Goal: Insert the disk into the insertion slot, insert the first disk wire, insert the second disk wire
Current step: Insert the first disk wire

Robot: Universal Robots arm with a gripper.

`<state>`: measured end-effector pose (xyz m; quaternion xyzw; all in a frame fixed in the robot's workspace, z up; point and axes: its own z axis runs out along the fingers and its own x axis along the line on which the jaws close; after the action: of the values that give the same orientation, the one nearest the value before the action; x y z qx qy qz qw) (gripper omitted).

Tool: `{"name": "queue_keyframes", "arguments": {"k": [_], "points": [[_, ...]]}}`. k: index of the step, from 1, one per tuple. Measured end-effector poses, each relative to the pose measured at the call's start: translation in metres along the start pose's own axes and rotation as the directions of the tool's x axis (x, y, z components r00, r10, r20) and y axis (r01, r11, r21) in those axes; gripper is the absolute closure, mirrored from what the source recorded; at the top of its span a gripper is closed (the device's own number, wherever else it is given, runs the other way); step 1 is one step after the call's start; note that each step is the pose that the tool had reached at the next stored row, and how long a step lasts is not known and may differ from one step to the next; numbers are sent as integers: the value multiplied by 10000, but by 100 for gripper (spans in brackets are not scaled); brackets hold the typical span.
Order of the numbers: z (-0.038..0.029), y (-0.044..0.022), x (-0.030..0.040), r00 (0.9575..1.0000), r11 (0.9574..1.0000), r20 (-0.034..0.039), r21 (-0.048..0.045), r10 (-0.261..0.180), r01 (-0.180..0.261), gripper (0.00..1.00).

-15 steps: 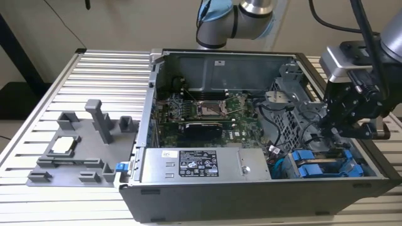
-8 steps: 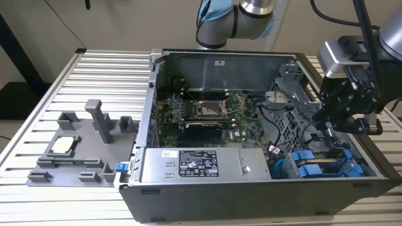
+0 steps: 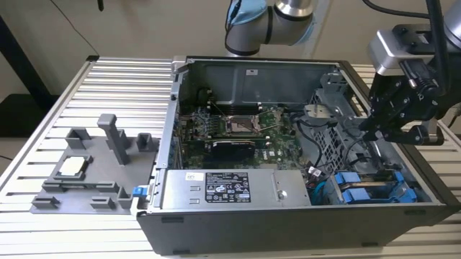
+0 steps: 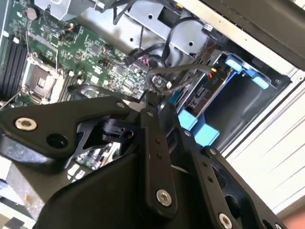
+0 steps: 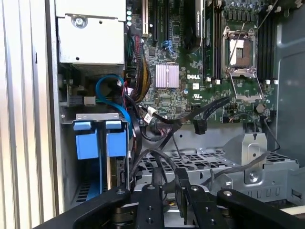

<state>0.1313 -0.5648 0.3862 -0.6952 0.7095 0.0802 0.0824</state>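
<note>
The gripper (image 5: pixel 170 179) is hovering over the open computer case (image 3: pixel 288 226), at the exterior view's right, above the grey metal drive cage. Its fingers (image 4: pixel 150 124) are clenched nearly together; whether a wire is pinched between them cannot be told. The insertion slot (image 3: pixel 371 188) is sitting in the case's near corner at the exterior view's right, with two blue carriers (image 5: pixel 86 143) showing in it. Black wires (image 5: pixel 209 107) are trailing loose between the motherboard (image 3: pixel 238 127) and the cage.

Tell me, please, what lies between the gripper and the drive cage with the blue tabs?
Loose black cables run between the gripper and the drive cage, beside a blue cable, as the first wrist view shows.
</note>
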Motion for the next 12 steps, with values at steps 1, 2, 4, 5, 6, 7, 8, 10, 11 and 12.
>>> {"name": "queue_keyframes", "arguments": {"k": [1,2,4,5,6,7,8,10,11,12], "points": [[0,4,0,10000,10000,0,1,0,0,74],[-1,4,0,10000,10000,-1,1,-1,1,74],[-2,4,0,10000,10000,-3,1,-2,2,74],[-2,5,-3,10000,10000,-5,1,-2,2,74],[-1,10,-9,10000,10000,-5,1,0,0,74],[2,14,-19,10000,10000,-5,3,0,0,74],[6,17,-33,10000,10000,-3,10,-3,3,74],[21,30,-94,10000,10000,-4,50,-13,13,74],[27,34,-124,10000,10000,-12,64,-16,16,74],[37,38,-163,10000,10000,-30,81,-19,19,74]]}}
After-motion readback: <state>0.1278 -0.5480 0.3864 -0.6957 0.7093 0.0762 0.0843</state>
